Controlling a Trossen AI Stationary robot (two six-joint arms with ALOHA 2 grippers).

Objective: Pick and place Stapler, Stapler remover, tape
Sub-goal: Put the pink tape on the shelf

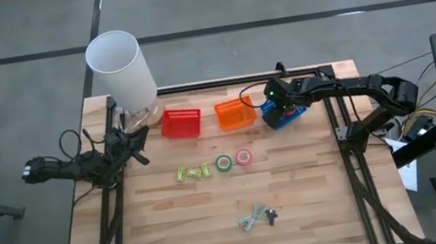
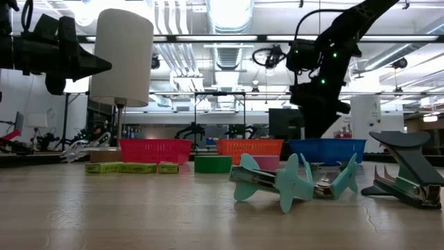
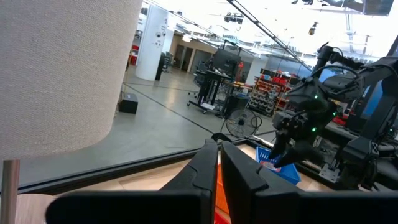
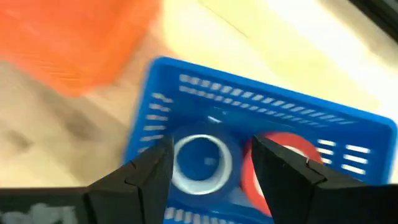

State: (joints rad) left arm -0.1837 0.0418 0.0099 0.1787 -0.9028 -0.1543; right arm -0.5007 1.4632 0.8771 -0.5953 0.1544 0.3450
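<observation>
**Right gripper over blue basket, two tape rolls inside**

Landmark: blue basket [image 1: 282,116], at the bench [image 1: 215,225] back edge.

- Right gripper [image 4: 208,163] hangs directly above the blue basket, jaws released, nothing between them. Right wrist view shows the blue tape roll [image 4: 202,163] and red tape roll [image 4: 273,171] lying side by side on the basket floor.
- Orange basket [image 1: 235,114] just beside the blue basket; red basket [image 1: 181,122] beyond the orange one, same row.
- Green tape roll [image 1: 224,163] and pink tape roll [image 1: 244,158] on the bench, in front of the orange basket, close together.
- Yellow-green staplers [image 1: 193,172] in a row farther out from the blue basket than the green roll.
- Staple removers [image 1: 257,216]: teal and dark ones grouped near the bench front, well apart from the blue basket.
- Left gripper [image 1: 137,142] parked far from the blue basket, by the white lamp [image 1: 121,67] past the red basket; jaws clenched, empty.
</observation>
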